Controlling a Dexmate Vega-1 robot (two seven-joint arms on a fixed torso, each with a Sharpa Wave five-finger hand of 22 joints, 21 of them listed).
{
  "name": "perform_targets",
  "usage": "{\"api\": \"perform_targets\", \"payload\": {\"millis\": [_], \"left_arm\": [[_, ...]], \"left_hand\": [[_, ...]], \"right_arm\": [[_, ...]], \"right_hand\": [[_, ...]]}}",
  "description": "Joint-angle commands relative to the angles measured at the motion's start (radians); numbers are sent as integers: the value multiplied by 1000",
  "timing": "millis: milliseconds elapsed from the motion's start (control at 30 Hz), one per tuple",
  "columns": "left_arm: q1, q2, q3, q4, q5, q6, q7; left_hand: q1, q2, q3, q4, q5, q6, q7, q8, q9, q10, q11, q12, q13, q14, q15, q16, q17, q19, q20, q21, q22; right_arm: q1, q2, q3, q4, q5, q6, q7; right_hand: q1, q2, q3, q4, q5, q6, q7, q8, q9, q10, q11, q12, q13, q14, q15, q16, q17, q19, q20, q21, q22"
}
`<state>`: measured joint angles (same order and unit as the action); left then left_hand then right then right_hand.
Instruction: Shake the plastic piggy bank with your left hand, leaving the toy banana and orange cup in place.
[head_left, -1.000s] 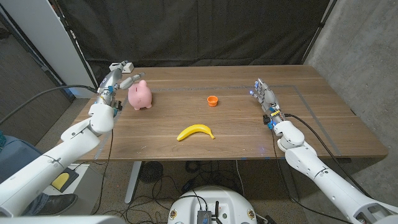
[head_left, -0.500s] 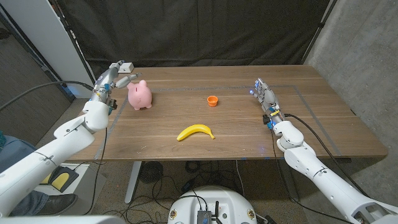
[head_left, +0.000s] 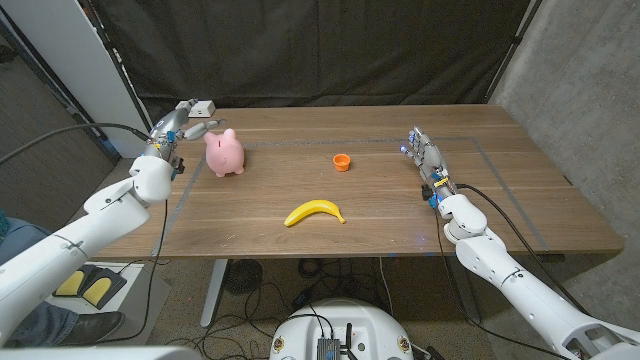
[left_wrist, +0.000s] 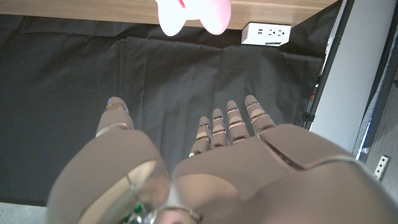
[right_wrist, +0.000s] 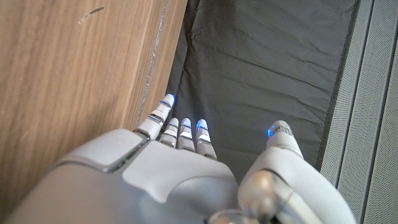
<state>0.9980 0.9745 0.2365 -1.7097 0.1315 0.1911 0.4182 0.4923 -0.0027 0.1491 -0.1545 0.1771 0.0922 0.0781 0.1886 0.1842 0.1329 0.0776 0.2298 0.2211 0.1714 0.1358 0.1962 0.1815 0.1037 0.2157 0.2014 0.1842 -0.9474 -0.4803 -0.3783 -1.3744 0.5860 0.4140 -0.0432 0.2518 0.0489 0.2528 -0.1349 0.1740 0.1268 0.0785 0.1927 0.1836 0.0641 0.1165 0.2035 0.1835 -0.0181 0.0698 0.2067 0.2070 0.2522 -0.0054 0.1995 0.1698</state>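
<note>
While upright, orange cup (head_left: 342, 161) looks empty.

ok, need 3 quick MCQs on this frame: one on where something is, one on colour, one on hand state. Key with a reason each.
1. Where is the piggy bank?
A. beside the left hand, far left part of the table
B. next to the right hand
C. at the near edge, in front of the banana

2. What colour is the cup?
A. blue
B. orange
C. green

3. What is the left hand doing?
A. lifting the piggy bank
B. pressing on the banana
C. open beside the piggy bank, holding nothing

Key:
1 A: the head view shows the pink bank just inboard of the left hand, far from the right hand.
2 B: the small cup past the banana is orange.
3 C: the left wrist view shows spread fingers with nothing in them, and the bank stands on the table.
</note>
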Motion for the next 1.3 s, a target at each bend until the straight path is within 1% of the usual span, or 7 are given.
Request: {"api": "perform_targets", "payload": {"millis": [33,167,200,400,933,1167,1300], "left_arm": [[-65,-7,51,74,-22,26,-30],[-88,-22,72,112,-19,8,-15],[-96,-21,79,118,-21,9,-24],[-136,5,125,120,-12,48,-97],[-251,2,224,217,-45,33,-272],[-287,2,256,231,-51,33,-336],[-304,-2,267,240,-50,36,-348]], "left_hand": [[4,-9,-1,0,-1,-2,-5,-2,1,-5,-1,-1,4,-4,2,-2,4,11,1,10,3],[7,-14,-2,2,0,23,-15,9,1,20,-12,10,7,21,-7,8,4,42,2,22,7],[9,-15,-1,2,0,35,-25,14,2,23,-16,12,8,23,-8,8,4,55,2,25,8],[22,-16,3,0,1,7,-32,3,2,4,-21,5,10,10,-5,1,4,81,3,32,9],[39,-41,0,2,2,-88,-54,-12,2,-87,12,-20,16,-61,29,-16,5,117,4,29,5],[29,-85,-24,12,8,-205,-70,-16,3,-206,45,-36,21,-136,66,-19,4,151,5,23,3],[29,-88,-25,13,9,-217,-72,-16,3,-216,45,-37,21,-142,70,-19,4,154,5,22,3]], "right_arm": [[1,0,-1,3,2,-9,0],[-4,-2,1,-3,4,-15,-7],[-4,-3,1,-3,4,-15,-7],[-8,-7,2,-10,-2,-12,-12],[-10,-6,-1,-15,-1,-17,-11],[-21,-12,0,-23,-2,-20,-16],[-29,-13,4,-27,5,-24,-21]], "right_hand": [[14,1,-1,-4,4,12,3,2,4,0,6,1,5,2,8,3,3,-1,7,0,2],[14,1,-2,-4,4,12,3,2,4,0,6,0,5,2,8,3,3,-1,6,-1,2],[14,1,-2,-4,4,12,3,2,4,-1,6,0,5,1,8,3,3,-1,6,-1,2],[14,1,-2,-4,4,12,3,1,4,0,8,0,5,2,11,3,4,-2,8,-2,2],[14,1,-4,-4,4,16,0,2,4,7,9,3,6,7,14,4,4,-4,14,-3,2],[15,0,-4,-4,4,19,0,3,4,11,10,4,6,7,15,3,4,-4,15,-4,2],[15,0,-5,-5,4,20,-1,3,4,12,11,4,6,7,16,3,4,-5,17,-4,2]]}}
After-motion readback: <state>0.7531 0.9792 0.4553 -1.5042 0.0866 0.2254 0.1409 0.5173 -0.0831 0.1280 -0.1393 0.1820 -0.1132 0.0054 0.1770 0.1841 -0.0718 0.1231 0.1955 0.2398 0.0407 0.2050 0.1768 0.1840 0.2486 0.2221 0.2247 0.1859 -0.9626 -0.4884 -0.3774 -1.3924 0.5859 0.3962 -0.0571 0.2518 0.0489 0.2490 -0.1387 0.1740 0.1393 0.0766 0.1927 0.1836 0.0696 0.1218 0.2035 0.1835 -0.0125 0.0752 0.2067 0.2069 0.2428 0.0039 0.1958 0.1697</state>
